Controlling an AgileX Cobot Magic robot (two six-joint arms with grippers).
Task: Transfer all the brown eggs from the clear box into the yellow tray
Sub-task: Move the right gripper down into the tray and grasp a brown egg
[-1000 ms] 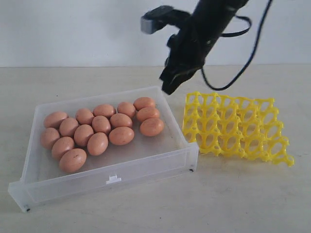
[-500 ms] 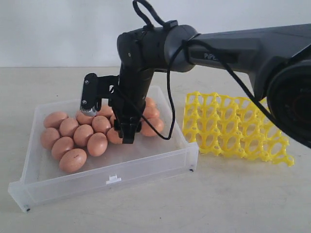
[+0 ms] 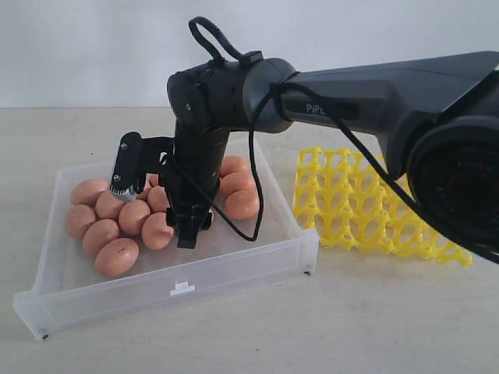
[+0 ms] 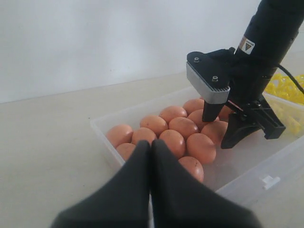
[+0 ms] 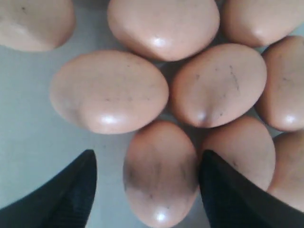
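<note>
Exterior view showed white lettering "PiPE" [image 3: 320,108] on the right arm [image 3: 374,86]. The right fingers [image 3: 187,234] were spread open astride one egg [image 5: 159,171] among the brown eggs [image 3: 117,257] in the clear box [image 3: 234,269] at left. The yellow tray [image 3: 374,206] stood just right of it on the bench [image 3: 351,327]. The left fingers [image 4: 137,166] were pressed shut. The arm's sticker [image 4: 246,44] was unreadable.

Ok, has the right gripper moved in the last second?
Yes. The right gripper came down and left, from above the box's far right corner by the tray into the box, fingers open astride an egg.
</note>
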